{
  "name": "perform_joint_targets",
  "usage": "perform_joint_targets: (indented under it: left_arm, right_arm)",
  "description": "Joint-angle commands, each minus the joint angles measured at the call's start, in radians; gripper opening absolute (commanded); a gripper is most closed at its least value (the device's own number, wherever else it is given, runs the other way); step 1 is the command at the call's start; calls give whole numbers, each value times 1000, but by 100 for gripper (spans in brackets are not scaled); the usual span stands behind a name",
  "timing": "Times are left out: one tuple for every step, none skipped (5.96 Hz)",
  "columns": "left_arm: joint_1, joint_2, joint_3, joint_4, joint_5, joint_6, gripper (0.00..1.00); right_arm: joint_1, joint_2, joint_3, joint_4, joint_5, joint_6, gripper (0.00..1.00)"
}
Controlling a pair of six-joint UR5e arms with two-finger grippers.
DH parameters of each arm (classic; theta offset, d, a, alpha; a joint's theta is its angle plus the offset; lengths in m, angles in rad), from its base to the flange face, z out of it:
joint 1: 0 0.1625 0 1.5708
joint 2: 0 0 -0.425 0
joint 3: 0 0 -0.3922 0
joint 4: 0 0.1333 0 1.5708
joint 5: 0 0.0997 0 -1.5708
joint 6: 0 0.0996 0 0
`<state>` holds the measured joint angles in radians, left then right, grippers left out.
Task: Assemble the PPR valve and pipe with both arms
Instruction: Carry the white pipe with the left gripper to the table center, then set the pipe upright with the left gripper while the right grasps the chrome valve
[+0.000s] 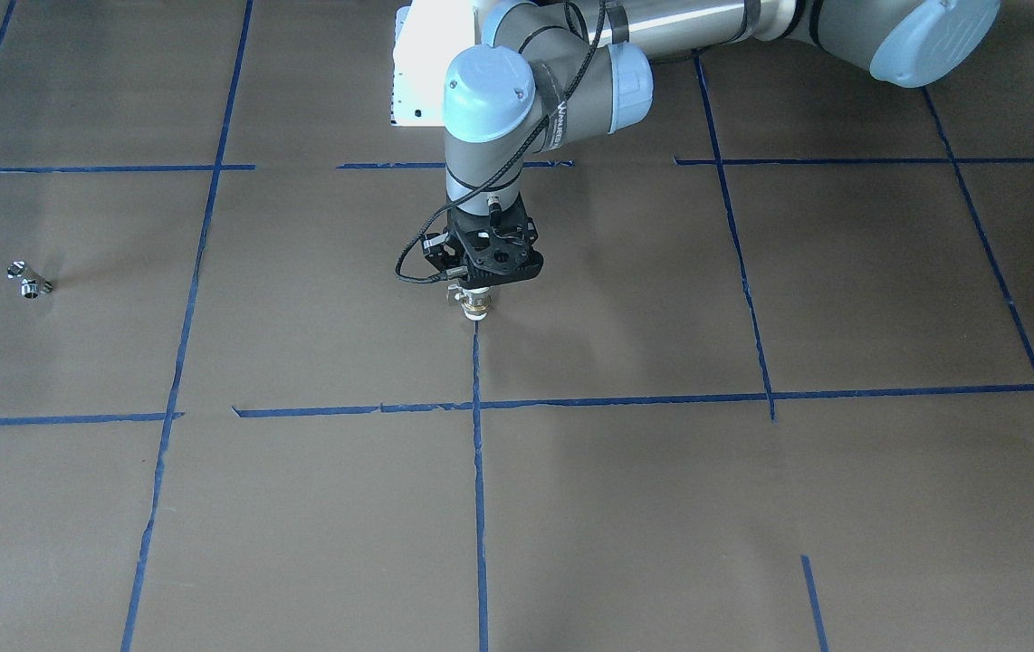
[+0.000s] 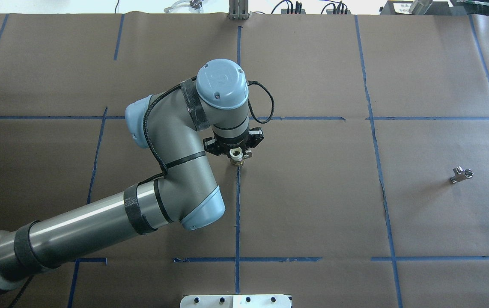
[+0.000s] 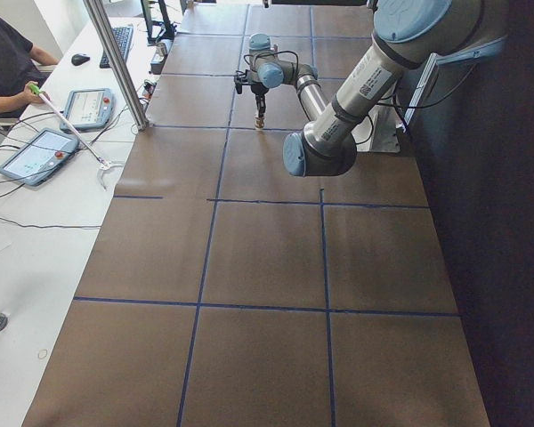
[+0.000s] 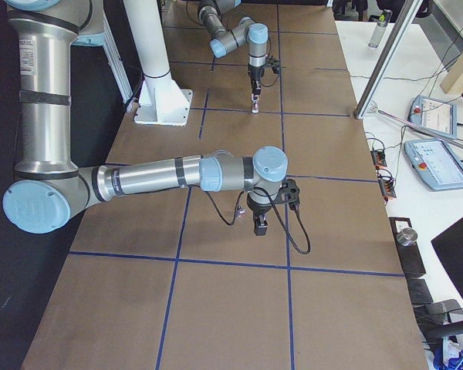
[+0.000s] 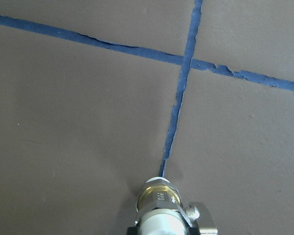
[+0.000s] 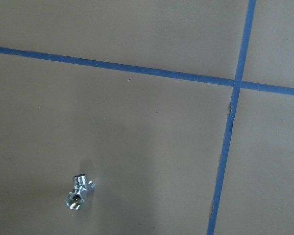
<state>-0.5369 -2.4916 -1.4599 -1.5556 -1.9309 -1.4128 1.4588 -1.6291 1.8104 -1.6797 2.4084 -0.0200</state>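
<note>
PPR valve (image 2: 237,157) stands in the left end effector (image 2: 236,152), which is closed on its upper white end. Its long axis stands upright, the free end pointing straight down, resting on the table (image 2: 313,205). The pipe (image 2: 461,174) lies well apart, below and a little aside of the right end effector (image 4: 260,225), whose opening I cannot tell. Held by one end only, the valve may tilt under mating force, and the small shiny pipe may skid from a grasp.

No words clear enough to read
The left arm (image 1: 562,91) has small dark letters, too blurry to make out.
</note>
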Motion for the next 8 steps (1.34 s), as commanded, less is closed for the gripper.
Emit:
perform_joint_targets:
  left_arm:
    - [0, 0, -3, -1, 0, 0, 73]
    - [0, -1, -7, -1, 0, 0, 79]
    - [-3, -1, -16, -6, 0, -2, 80]
    - [-6, 2, -48, -23, -2, -3, 81]
    - [-15, 22, -121, -18, -3, -5, 81]
    - [-34, 71, -196, -18, -5, -5, 81]
    - [-53, 124, -259, -20, -5, -5, 82]
    - [-70, 167, -305, -23, -5, -3, 82]
  right_arm:
    - [0, 0, 1, 0, 0, 2, 100]
    - [-1, 2, 1, 0, 1, 3, 100]
    - [-2, 2, 4, 0, 2, 6, 100]
    - [-12, 3, 7, 2, 24, 23, 100]
    - [-68, 5, 38, 3, 41, 113, 100]
    - [-124, 5, 88, 3, 41, 189, 100]
    - [-220, 5, 116, 41, 23, 233, 100]
    - [-303, -26, 106, 152, -70, 286, 100]
